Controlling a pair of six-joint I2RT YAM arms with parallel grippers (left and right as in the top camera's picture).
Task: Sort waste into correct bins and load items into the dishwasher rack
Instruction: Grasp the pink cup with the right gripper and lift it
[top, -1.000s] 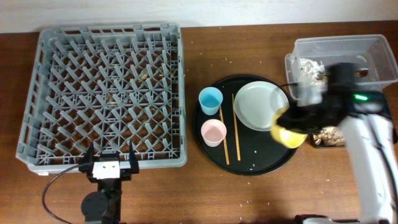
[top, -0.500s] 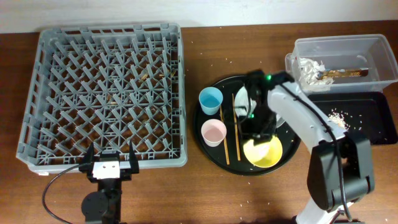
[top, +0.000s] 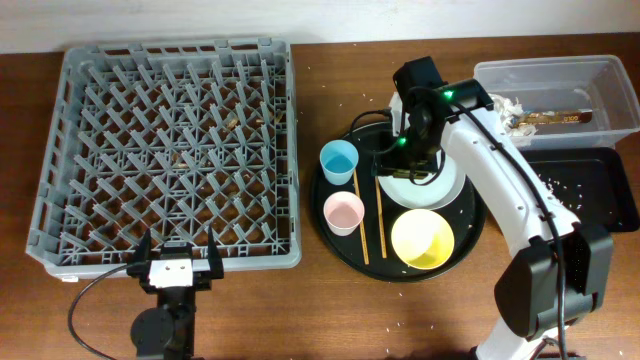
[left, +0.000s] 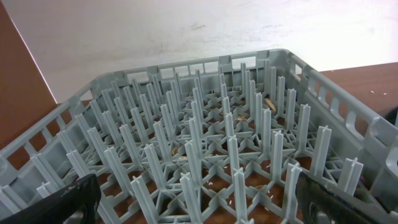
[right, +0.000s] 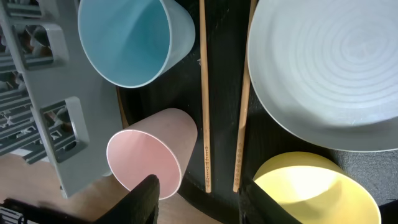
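Note:
The grey dishwasher rack (top: 170, 150) fills the left; the left wrist view shows its pegs (left: 205, 130). My left gripper (top: 178, 262) (left: 199, 208) is open and empty at the rack's front edge. My right gripper (top: 398, 168) (right: 202, 199) is open and empty above the two chopsticks (top: 380, 215) (right: 203, 93). Around it are the white plate (top: 435, 185) (right: 329, 68), yellow bowl (top: 422, 238) (right: 311, 186), light-blue cup (top: 338, 160) (right: 127, 40) and pinkish cup (top: 343, 212) (right: 149, 155). The clear tub (top: 600, 75) holds the napkin (top: 505, 103) and wrapper (top: 555, 117). The black rectangular tray (top: 600, 200) holds food scraps (top: 550, 185).
The dishes and chopsticks all lie on a large round black tray (top: 400, 268) in the middle of the brown table. The rack holds a few crumbs. A cable (top: 85, 300) runs by the left arm's base at the front edge.
My right gripper brought the yellow bowl from over the black rectangular tray to the round tray, let it go upright there, and moved back over the chopsticks. The left arm has not moved.

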